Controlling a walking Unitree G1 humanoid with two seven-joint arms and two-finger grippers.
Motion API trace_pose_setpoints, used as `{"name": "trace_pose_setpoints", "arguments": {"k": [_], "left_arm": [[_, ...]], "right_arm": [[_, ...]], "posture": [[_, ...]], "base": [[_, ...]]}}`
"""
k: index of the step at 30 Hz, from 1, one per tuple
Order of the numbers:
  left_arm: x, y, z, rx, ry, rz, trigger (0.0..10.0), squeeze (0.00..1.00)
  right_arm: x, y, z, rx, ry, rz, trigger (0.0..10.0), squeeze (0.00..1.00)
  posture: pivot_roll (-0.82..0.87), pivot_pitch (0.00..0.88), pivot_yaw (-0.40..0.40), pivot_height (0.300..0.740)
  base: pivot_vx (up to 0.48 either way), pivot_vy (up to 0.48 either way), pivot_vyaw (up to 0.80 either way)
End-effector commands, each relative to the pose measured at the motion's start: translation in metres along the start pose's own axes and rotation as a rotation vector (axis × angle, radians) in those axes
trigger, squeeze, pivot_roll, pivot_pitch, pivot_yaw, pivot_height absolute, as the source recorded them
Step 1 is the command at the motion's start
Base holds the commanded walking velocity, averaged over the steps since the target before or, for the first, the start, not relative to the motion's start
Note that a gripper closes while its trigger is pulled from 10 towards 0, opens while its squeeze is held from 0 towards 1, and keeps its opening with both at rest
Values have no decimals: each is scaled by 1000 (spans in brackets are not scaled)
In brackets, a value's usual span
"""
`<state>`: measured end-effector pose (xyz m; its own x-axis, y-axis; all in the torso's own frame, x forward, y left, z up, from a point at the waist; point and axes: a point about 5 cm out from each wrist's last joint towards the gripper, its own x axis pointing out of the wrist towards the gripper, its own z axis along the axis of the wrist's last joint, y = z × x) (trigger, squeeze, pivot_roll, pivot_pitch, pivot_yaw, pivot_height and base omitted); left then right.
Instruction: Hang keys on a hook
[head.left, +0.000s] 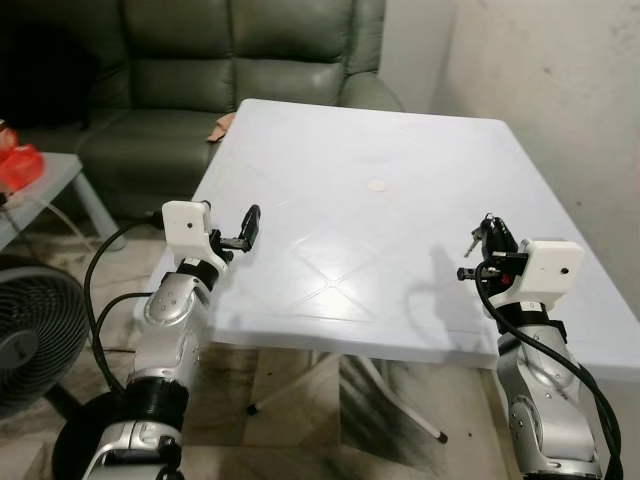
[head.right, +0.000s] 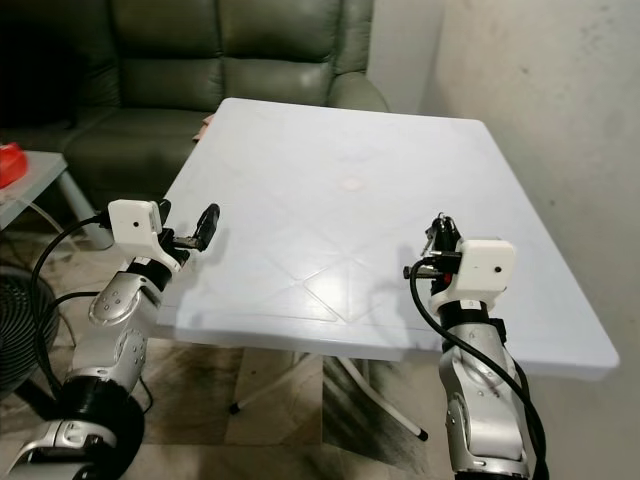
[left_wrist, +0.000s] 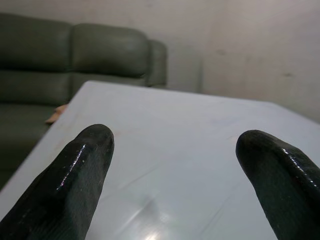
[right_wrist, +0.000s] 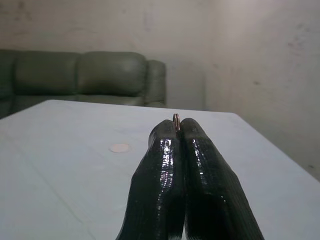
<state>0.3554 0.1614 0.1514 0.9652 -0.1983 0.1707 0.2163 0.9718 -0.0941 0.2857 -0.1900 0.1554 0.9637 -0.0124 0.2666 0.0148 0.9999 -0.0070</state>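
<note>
The keys (head.left: 481, 235) are pinched in the right hand (head.left: 490, 238), held up above the near right part of the white table (head.left: 400, 160); in the right wrist view the two black fingers (right_wrist: 200, 170) are pressed tight together with only a small metal ring (right_wrist: 176, 119) poking out between their tips. The bunch hangs just beside the fingertips and clear of the tabletop, casting a shadow on the surface to its left. The left hand (head.left: 248, 228) hovers at the near left edge of the table with nothing in it, its fingers (left_wrist: 80, 170) spread wide apart in the left wrist view. A small round pinkish mark (head.left: 376, 185) sits near the middle of the table, well apart from both hands. Beyond the far edge stands a dark green sofa (head.left: 240, 60), and a plain pale wall (head.left: 560, 90) runs along the right side. To the left are a low side table (head.left: 60, 180) bearing something red (head.left: 18, 165) and, on the floor, a fan (head.left: 30, 335)
</note>
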Motion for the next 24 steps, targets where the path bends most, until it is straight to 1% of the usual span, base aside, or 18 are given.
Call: {"name": "trace_pose_setpoints", "arguments": {"k": [1,3,4,5,8,12,14,18,24], "left_arm": [[3,1,3,5,-7,2,10000,0],[4,1,2,-21,-3,7,10000,0],[4,1,2,-21,-3,7,10000,0],[4,1,0,-41,-3,6,10000,0],[4,1,1,-31,-6,17,10000,0],[5,3,2,-26,-13,39,10000,0],[6,5,1,-7,7,53,10000,0],[8,8,1,-9,18,67,10000,0],[9,8,3,-2,12,65,10000,0]], "right_arm": [[3,0,-2,-11,12,5,10000,0],[5,2,-2,-12,12,11,10000,0],[5,2,-2,-12,12,11,10000,0],[6,3,-1,-11,10,15,10000,0],[6,3,-1,-16,9,21,10000,0],[7,3,-2,-30,13,31,10000,0],[7,2,-3,-34,18,31,10000,0],[7,2,-4,-35,25,30,10000,0],[8,6,-6,-32,30,39,10000,0]], "posture": [[-12,0,-24,740],[-12,0,-24,740],[-12,0,-24,740],[-11,0,-30,740],[-7,0,-34,740],[-4,0,-36,740],[-2,0,-36,740],[4,0,-37,740],[4,0,-37,740]], "base": [[0,0,-775],[0,0,-775],[0,0,-775],[0,480,-775],[0,480,-775],[0,0,-775],[0,0,-775],[0,0,-775],[0,0,-775]]}}
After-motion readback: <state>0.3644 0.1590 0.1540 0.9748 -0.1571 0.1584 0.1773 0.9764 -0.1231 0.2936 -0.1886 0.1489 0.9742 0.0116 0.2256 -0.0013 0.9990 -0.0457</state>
